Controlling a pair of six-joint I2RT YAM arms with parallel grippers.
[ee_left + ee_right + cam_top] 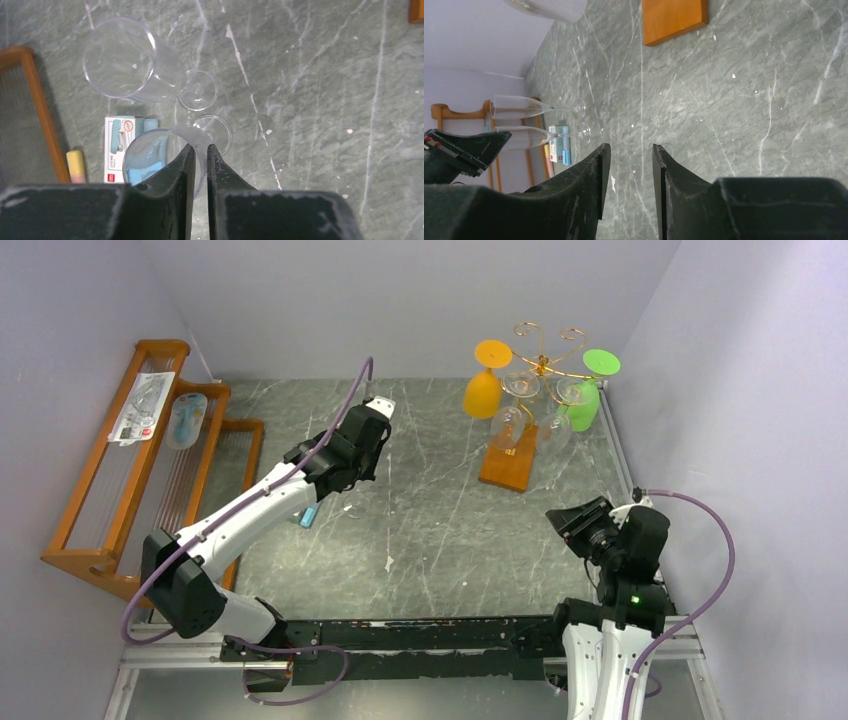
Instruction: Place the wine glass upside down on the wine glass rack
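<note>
My left gripper (200, 147) is shut on the rim wall of a clear wine glass (150, 155). The glass is upright, with its foot (214, 131) below, at or near the table. A second clear glass (127, 60) stands just beyond it. In the top view the left gripper (348, 480) is at centre left, far from the wine glass rack (545, 352), a gold wire stand on an orange-brown base (508, 465) at the back right. The rack holds an orange glass (484, 390), a green glass (588, 400) and clear glasses upside down. My right gripper (629, 147) is open and empty, near the right edge (580, 520).
A large slatted wooden rack (130, 470) stands along the left wall with packets on it. A blue and white stapler box (122, 145) and a yellow stick (76, 166) lie beside the held glass. Walls close the back and both sides.
</note>
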